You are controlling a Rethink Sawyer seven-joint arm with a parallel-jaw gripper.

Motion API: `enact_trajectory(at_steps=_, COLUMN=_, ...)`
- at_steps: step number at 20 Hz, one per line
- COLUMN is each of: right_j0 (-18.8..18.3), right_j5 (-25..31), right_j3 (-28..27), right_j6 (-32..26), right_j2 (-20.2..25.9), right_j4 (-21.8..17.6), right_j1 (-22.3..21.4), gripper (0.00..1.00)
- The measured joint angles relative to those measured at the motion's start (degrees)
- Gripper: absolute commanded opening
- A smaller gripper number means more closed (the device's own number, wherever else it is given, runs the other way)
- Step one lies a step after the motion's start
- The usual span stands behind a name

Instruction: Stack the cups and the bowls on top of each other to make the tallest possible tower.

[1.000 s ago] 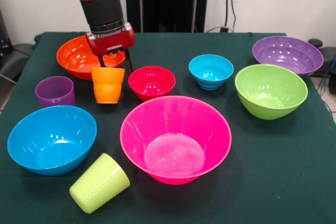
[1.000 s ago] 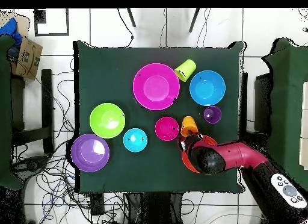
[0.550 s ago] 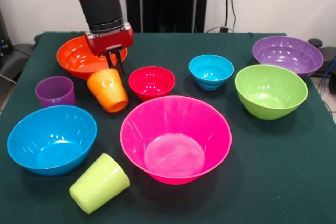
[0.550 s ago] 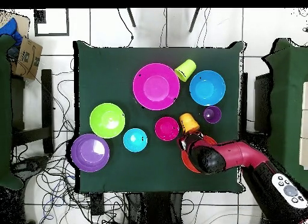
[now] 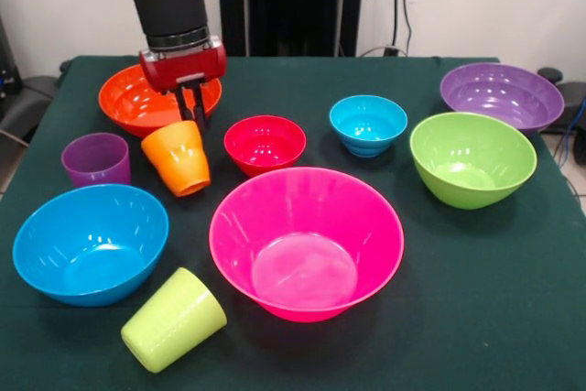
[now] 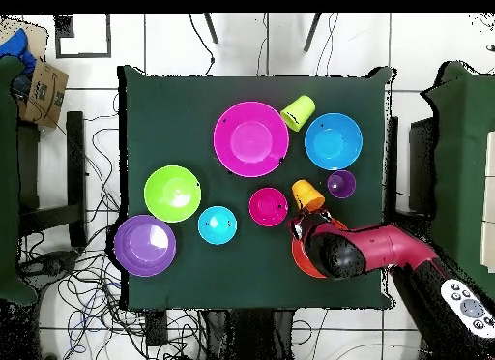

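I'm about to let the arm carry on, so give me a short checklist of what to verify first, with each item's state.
1. Hand shut on the orange cup: ok, pinching its rim.
2. Cup hanging straight: not ok, it tilts, base toward the camera.
3. Cup off the table: not ok, it still rests on it.
4. Red bowl upright and empty, ready to take a cup: ok.
5. Purple cup clear of the held cup: ok, a gap shows between them.
6. Green cup upright: not ok, it lies on its side.
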Motion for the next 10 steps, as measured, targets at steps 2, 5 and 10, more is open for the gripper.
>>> enact_trajectory(at_steps=2, right_j0=0.37, right_j5=0.0, right_j3=0.01, right_j6=0.0, right_j2=-0.01, right_j4=-0.01, right_j1=-0.95, gripper=0.0)
enact_trajectory(at_steps=5, right_j0=1.51, right_j5=0.0, right_j3=0.02, right_j6=0.0, right_j2=-0.13, right_j4=0.0, right_j1=-2.65, gripper=0.0)
enact_trajectory(at_steps=10, right_j0=4.42, right_j5=0.0, right_j3=0.08, right_j6=0.0, right_j2=-1.02, right_j4=0.0, right_j1=-5.35, gripper=0.0)
